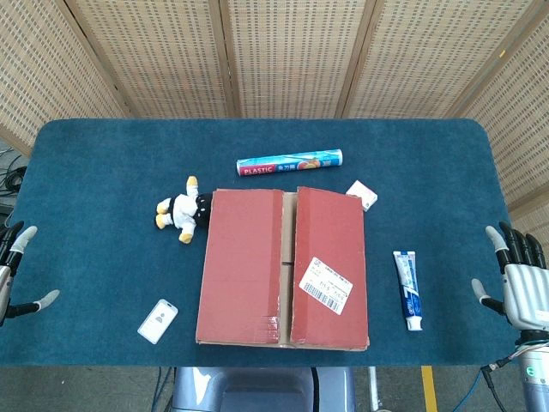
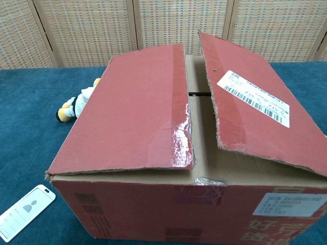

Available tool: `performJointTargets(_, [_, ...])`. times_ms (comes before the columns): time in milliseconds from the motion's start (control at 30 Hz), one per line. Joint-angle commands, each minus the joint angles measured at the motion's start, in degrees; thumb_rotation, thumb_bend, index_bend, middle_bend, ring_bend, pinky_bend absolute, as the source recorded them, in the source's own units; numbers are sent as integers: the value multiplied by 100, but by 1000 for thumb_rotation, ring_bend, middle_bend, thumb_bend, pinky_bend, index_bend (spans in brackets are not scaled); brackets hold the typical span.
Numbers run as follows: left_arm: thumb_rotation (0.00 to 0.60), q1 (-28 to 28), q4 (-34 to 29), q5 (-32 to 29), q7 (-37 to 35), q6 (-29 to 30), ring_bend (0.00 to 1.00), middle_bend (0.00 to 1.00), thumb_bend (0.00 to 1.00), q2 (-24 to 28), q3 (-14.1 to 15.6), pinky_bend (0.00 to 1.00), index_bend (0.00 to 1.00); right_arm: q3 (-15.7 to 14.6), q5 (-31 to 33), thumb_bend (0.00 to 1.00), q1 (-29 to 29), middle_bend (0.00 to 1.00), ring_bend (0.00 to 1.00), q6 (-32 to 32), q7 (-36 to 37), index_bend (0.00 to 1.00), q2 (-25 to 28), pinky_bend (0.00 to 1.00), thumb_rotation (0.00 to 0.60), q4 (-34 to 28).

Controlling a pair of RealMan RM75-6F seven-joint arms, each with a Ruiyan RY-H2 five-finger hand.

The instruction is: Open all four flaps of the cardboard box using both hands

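Note:
A red-brown cardboard box (image 1: 283,266) sits in the middle of the blue table, near the front edge. Its two long top flaps (image 2: 133,107) lie nearly closed, with a narrow gap between them showing the inner flaps beneath. The right flap (image 2: 255,109) carries a white shipping label (image 1: 326,285) and stands slightly raised in the chest view. My left hand (image 1: 10,270) hovers at the far left edge, fingers spread, holding nothing. My right hand (image 1: 519,279) hangs at the far right edge, fingers apart and empty. Both hands are well away from the box.
A plush toy (image 1: 182,209) lies at the box's far-left corner. A plastic wrap roll (image 1: 289,162) lies behind the box, a small white packet (image 1: 362,194) at its far-right corner. A toothpaste tube (image 1: 409,289) lies right of it, a white card (image 1: 158,320) front left.

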Motion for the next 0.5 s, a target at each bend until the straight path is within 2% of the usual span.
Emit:
performJointTargets(33, [505, -9, -5, -4, 11, -14, 0, 0, 110, -8, -1, 0, 15, 5, 15, 361, 4, 27, 0, -9, 2, 59, 6, 0, 600, 0])
performJointTargets(500, [507, -59, -68, -69, 90, -133, 0, 0, 110, -1, 16, 0, 16, 21, 6, 362, 41, 27, 0, -51, 76, 59, 0, 0, 600, 68])
